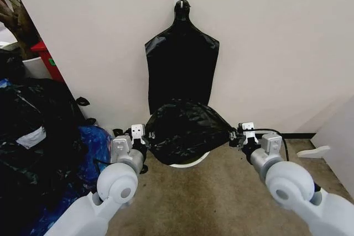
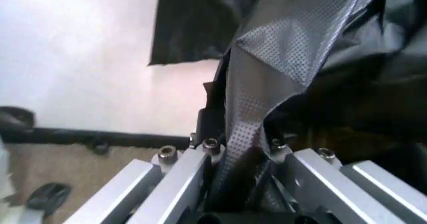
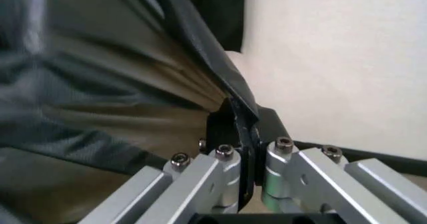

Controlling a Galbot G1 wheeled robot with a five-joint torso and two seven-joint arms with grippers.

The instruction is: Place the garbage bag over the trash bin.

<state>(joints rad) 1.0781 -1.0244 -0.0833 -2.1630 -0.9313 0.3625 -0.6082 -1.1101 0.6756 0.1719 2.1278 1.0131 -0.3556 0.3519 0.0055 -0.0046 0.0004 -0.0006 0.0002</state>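
Left gripper [image 1: 142,138] and right gripper [image 1: 237,136] each clamp an opposite edge of the thin glossy black plastic garbage bag [image 1: 185,130], stretching its mouth wide; bag hangs spread just above the round cream-white plastic trash bin [image 1: 191,162], presumably to sleeve its rim

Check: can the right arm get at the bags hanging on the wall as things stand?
Probably not. The right gripper is shut on the garbage bag, stretched with the left gripper over the trash bin. That bag also hangs between it and the wall bags.
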